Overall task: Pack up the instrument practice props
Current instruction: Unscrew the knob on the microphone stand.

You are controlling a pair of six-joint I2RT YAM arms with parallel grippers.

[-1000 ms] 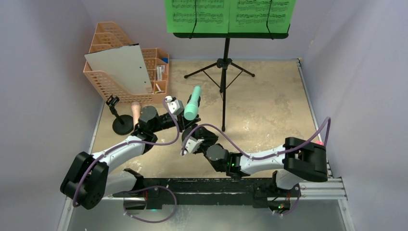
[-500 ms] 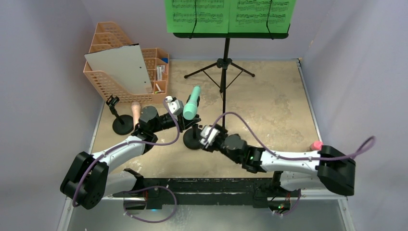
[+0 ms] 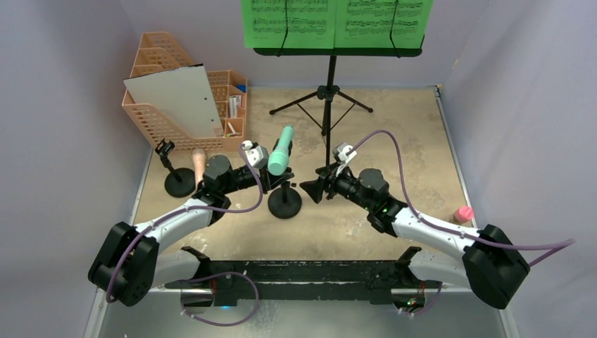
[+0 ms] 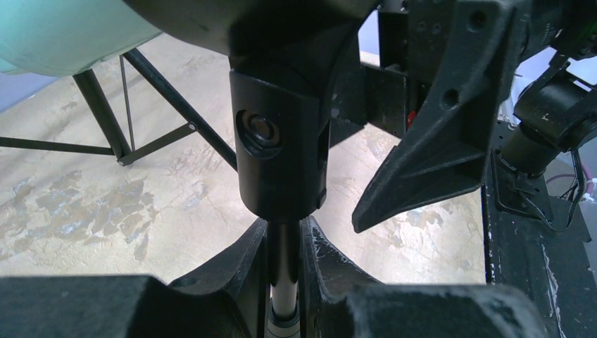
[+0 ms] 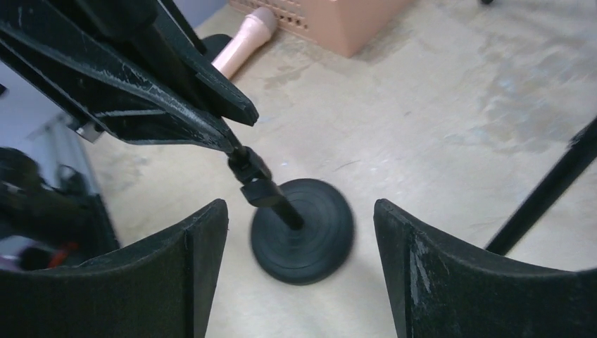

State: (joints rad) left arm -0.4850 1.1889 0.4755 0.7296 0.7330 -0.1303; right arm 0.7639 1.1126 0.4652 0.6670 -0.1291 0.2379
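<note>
A mint toy microphone (image 3: 281,150) sits in a small black round-based holder (image 3: 284,203) at mid-table. My left gripper (image 3: 273,182) is shut on that holder's thin stem (image 4: 285,274), just under the clip (image 4: 281,155); the mint microphone (image 4: 63,32) shows at top left. My right gripper (image 3: 313,189) stands open just right of the holder, with the round base (image 5: 303,232) on the table between and beyond its fingers. The pink microphone (image 3: 199,163) lies by the second holder (image 3: 179,182). At the back, the black music desk (image 3: 338,51) carries two green pages (image 3: 288,21).
An orange mesh organizer (image 3: 186,105) with a grey-white board (image 3: 176,98) leaning on it stands at the back left. The stand's tripod legs (image 3: 324,98) and pole rise just behind my right gripper. A small pink object (image 3: 462,213) sits at the right edge.
My right gripper has let go low on the holder, opened wide and swung to the right side of it. The left gripper has kept its grip without moving.
</note>
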